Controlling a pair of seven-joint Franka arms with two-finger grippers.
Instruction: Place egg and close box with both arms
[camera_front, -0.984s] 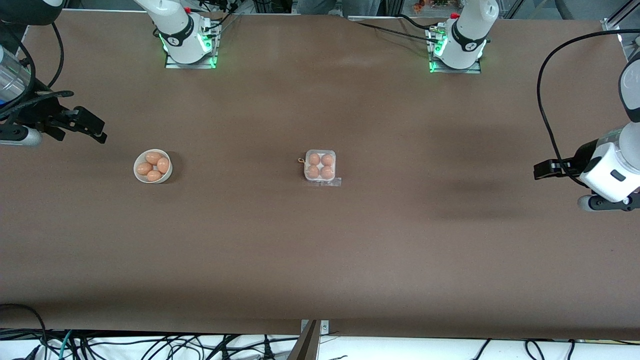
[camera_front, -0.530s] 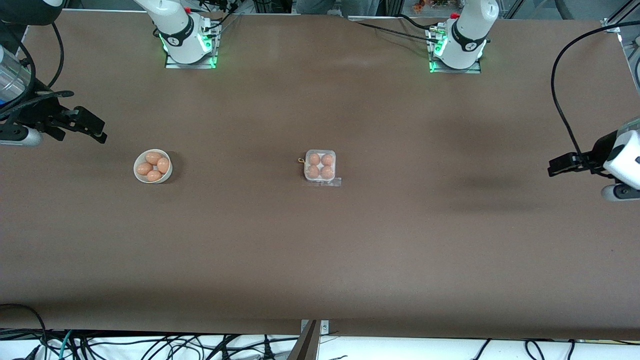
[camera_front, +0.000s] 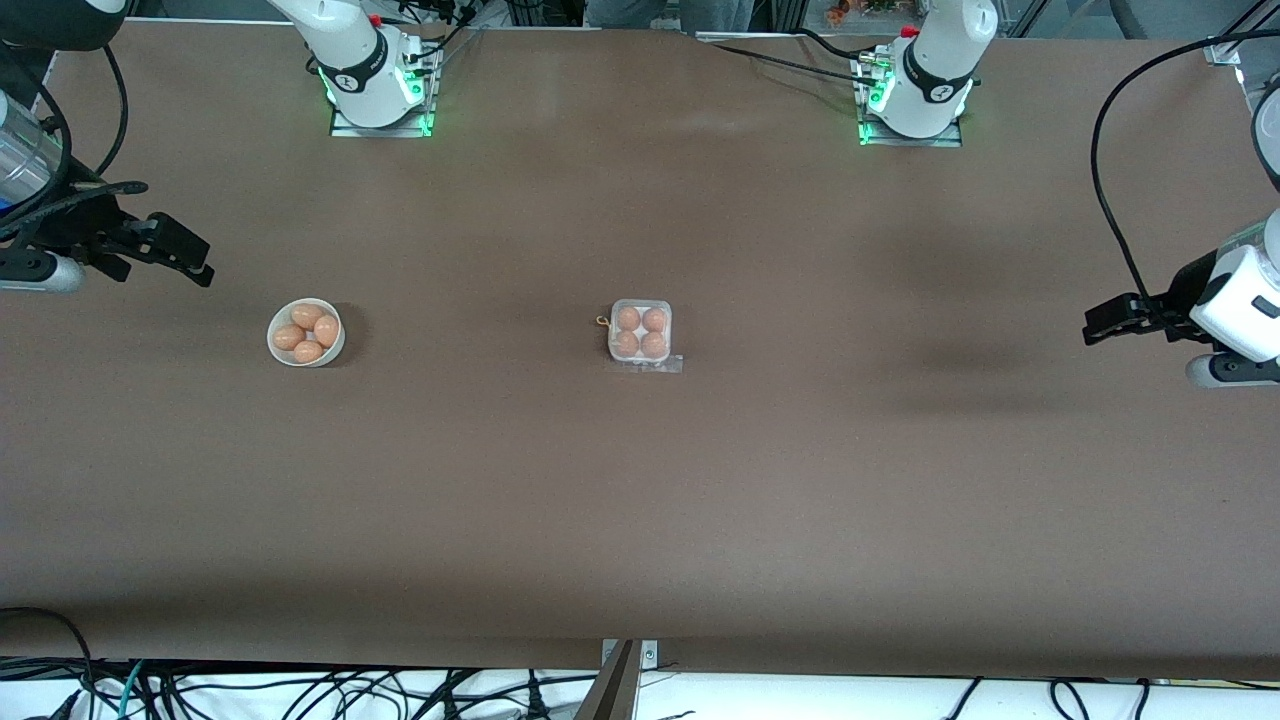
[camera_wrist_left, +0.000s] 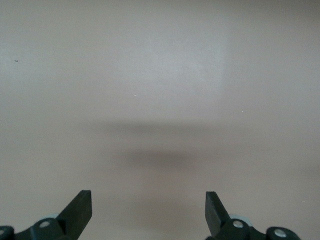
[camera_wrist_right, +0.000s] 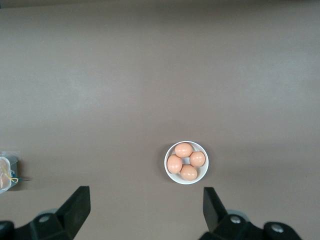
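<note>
moved: left gripper (camera_front: 1092, 330) shifts at its worktop end | box (camera_front: 640, 331) closed, four eggs (seemingly done) | both grippers' fingers wide, empty; right gripper (camera_front: 200, 268) waits

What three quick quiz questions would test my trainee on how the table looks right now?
1. True or false: all four cells of the box hold an egg.
2. How many eggs lie in the bowl?
3. Which holds an egg: A) left gripper, B) right gripper, C) neither?

Key:
1. True; the clear lid appears to be down over them.
2. Four.
3. C; both grippers are open and empty, each over bare table near its own arm's end, well away from the box in the middle.
</note>
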